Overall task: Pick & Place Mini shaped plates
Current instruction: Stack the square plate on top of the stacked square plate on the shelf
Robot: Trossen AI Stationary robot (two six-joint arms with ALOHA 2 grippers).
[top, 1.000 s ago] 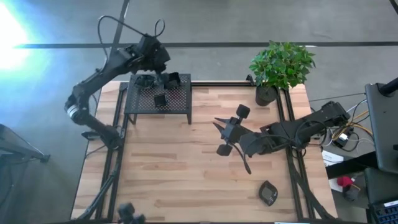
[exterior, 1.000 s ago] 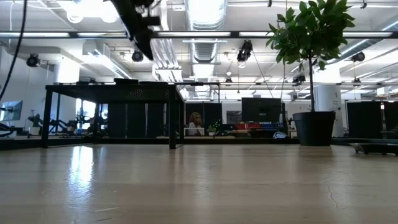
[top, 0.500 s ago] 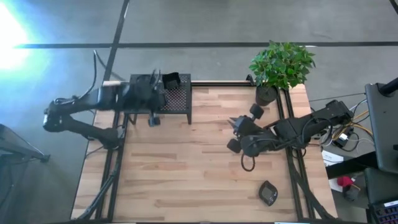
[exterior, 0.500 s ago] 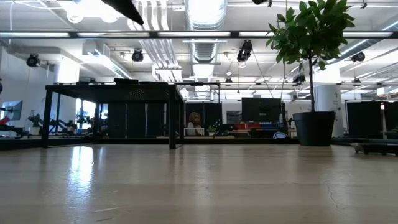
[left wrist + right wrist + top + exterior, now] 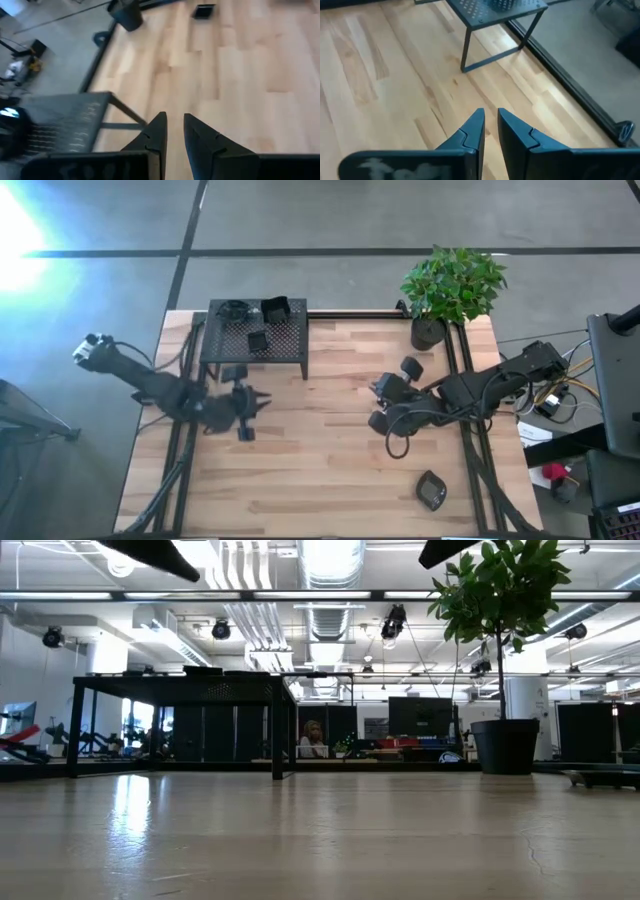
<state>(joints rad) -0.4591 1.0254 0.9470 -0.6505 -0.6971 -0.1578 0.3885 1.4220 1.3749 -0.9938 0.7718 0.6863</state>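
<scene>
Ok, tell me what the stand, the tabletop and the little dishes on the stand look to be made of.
Stand: apparently dark metal, matte; its top is a perforated grid on thin straight legs.
Tabletop: pale wood with a smooth, slightly shiny finish; plank seams and grain show.
Mini shaped plates: black; too small to tell, possibly ceramic or plastic.

Grey concrete floor surrounds the table; ceiling strip lights glow.

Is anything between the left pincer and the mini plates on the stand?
Nothing visible blocks it. The left pincer hangs over bare table in front of the perforated stand, holding nothing. The mini plates lie on the stand's top, open from above.
</scene>
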